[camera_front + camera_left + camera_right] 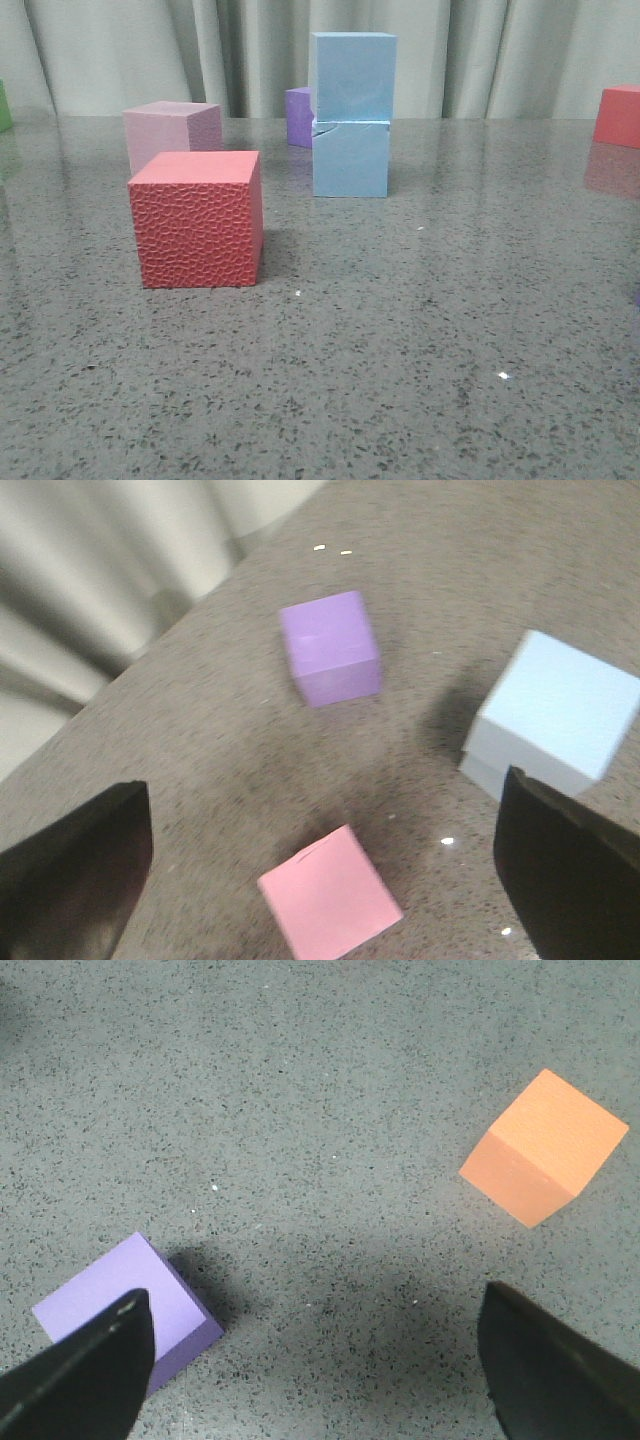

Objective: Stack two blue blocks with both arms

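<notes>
Two sky-blue blocks stand stacked at the table's middle back: the upper block (pixel 352 77) rests on the lower block (pixel 350 159), which has a small crack at its top left edge. In the left wrist view the stack (pixel 553 715) shows from above, beside the right finger. My left gripper (pixel 320 880) is open and empty, high above a pink cube (pixel 330 895). My right gripper (pixel 315 1370) is open and empty above bare table. Neither gripper shows in the front view.
A red cube (pixel 199 218) stands front left, a pale pink cube (pixel 172 133) behind it. A purple cube (pixel 298 116) sits behind the stack; it also shows in the left wrist view (pixel 330 648). Another purple cube (pixel 125 1305) and an orange cube (pixel 543 1147) lie under the right wrist. A red cube (pixel 618 116) is far right.
</notes>
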You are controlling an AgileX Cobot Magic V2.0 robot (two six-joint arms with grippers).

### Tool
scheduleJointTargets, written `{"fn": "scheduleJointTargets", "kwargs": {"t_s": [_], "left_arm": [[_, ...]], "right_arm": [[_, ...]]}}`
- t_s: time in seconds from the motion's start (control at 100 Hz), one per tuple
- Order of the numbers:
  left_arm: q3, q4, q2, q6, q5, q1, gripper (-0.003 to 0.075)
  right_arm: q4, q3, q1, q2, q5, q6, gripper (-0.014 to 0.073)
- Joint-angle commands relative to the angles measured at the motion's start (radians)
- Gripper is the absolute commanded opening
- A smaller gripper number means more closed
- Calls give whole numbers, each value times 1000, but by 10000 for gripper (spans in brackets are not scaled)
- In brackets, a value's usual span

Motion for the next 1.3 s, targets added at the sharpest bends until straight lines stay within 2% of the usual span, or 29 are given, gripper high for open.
{"fn": "scheduleJointTargets", "kwargs": {"t_s": [0.0,0.11,0.39,0.66,0.94,1.07,1.29], "left_arm": [[-21,-23,-74,-75,13,41,663],[44,-10,-119,-114,13,82,663],[367,27,-301,-120,-4,108,662],[728,29,-562,-162,-218,108,662],[1159,29,-921,-231,-475,108,662],[1310,29,-1064,-275,-542,108,662],[1512,31,-1244,-332,-573,108,662]], "right_arm": [[-11,-24,-3,0,-64,-8,647],[-11,-24,-3,0,-64,-8,647],[-11,-24,-3,0,-73,-8,647],[-11,-24,-3,0,-79,-8,647],[-11,-10,-3,-7,-127,-8,647],[-10,44,-3,-39,-175,-8,647],[-10,151,-3,-122,-225,-8,647]]}}
